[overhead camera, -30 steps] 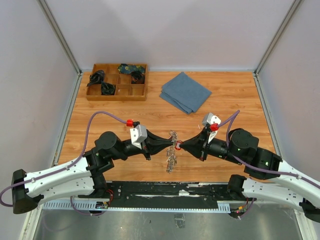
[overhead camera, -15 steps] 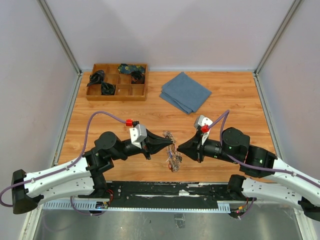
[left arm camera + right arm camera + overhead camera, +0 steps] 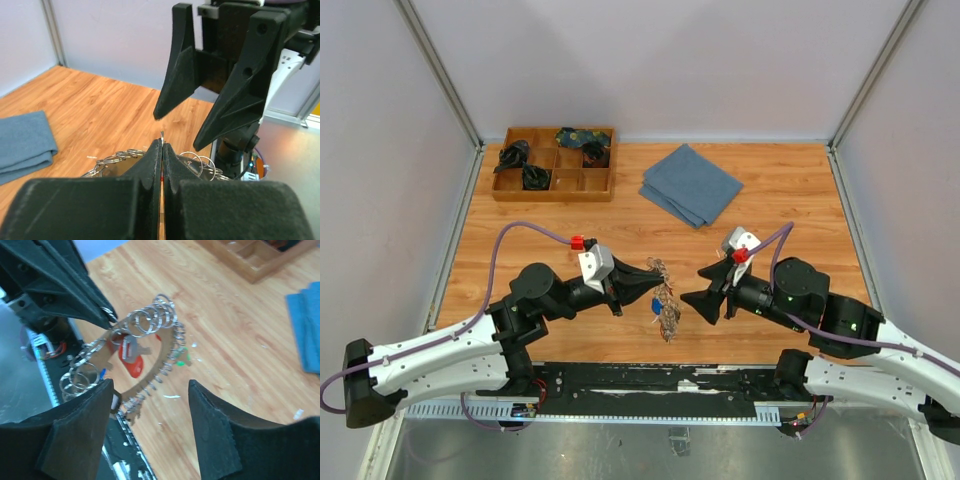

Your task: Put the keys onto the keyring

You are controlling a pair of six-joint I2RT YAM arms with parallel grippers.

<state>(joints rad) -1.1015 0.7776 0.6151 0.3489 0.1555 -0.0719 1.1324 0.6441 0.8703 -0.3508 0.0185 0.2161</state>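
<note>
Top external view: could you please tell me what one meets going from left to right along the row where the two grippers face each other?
left gripper → keyring → right gripper

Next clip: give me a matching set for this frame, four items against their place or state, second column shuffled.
1. left gripper
2. right gripper
3. blue cloth
4. wooden tray

A. far-left corner of the table
B. open, facing the keyring
C. folded, far middle of the table
D. shut on the keyring

Pairs: 1-D, 2-B, 3-C, 4-A
</note>
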